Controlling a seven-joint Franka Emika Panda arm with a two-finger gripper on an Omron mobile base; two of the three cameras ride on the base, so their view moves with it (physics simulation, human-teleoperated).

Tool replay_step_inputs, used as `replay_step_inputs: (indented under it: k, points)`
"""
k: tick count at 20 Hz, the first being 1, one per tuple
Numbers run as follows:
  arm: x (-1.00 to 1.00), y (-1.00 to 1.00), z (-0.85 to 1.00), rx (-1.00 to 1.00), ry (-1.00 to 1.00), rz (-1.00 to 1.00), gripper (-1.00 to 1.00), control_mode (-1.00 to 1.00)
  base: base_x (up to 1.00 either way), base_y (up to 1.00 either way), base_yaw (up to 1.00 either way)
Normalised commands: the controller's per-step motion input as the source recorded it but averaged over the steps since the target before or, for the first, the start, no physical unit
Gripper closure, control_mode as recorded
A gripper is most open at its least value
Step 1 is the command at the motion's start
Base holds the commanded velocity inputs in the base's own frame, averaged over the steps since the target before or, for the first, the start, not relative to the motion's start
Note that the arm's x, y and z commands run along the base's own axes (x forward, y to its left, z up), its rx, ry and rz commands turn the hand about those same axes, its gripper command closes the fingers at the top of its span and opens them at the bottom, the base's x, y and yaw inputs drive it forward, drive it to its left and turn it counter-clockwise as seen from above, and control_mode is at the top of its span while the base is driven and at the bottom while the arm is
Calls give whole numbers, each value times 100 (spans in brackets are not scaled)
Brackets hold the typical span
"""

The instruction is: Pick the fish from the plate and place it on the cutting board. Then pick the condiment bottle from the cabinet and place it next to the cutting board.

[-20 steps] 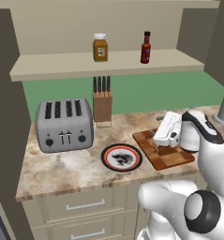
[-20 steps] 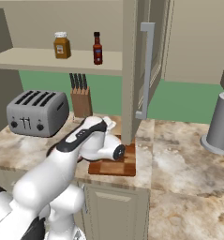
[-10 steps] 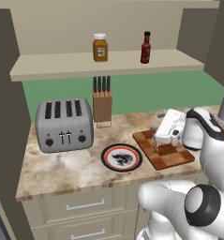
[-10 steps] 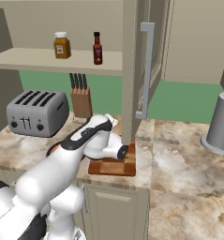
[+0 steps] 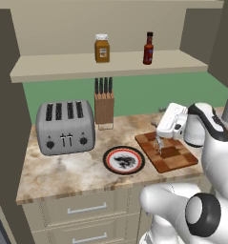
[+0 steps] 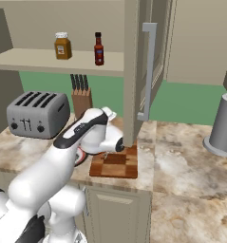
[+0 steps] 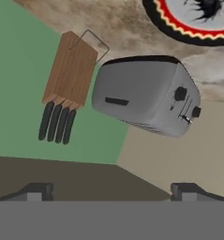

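The plate (image 5: pixel 124 160) lies between the toaster (image 5: pixel 66 127) and the cutting board (image 5: pixel 167 152), knife block (image 5: pixel 104 106) behind.

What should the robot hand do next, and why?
Probably lift straight up off the board. The gripper hangs low over it, its fingertips are spread wide with nothing between them, and the bottle stands on the cabinet shelf above.

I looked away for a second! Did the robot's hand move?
Yes. The hand rose slightly over the cutting board.
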Motion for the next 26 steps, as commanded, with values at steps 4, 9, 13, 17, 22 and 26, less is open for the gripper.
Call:
replay_step_inputs:
  k: [4, 9, 13, 17, 22, 26]
  points:
    - [0, 10, 42, 1, 0, -3, -100, -100, 0, 0, 0]
    - [-1, 10, 43, 4, 0, -4, -100, -100, 0, 0, 0]
    - [-1, 7, 41, 4, 0, -3, -100, -100, 0, 0, 0]
    - [-1, 4, 42, 5, 1, -3, -100, -100, 0, 0, 0]
    - [0, 0, 43, 7, 3, -3, -100, -100, 0, 0, 0]
    - [0, 0, 44, 7, 4, -3, -100, -100, 0, 0, 0]
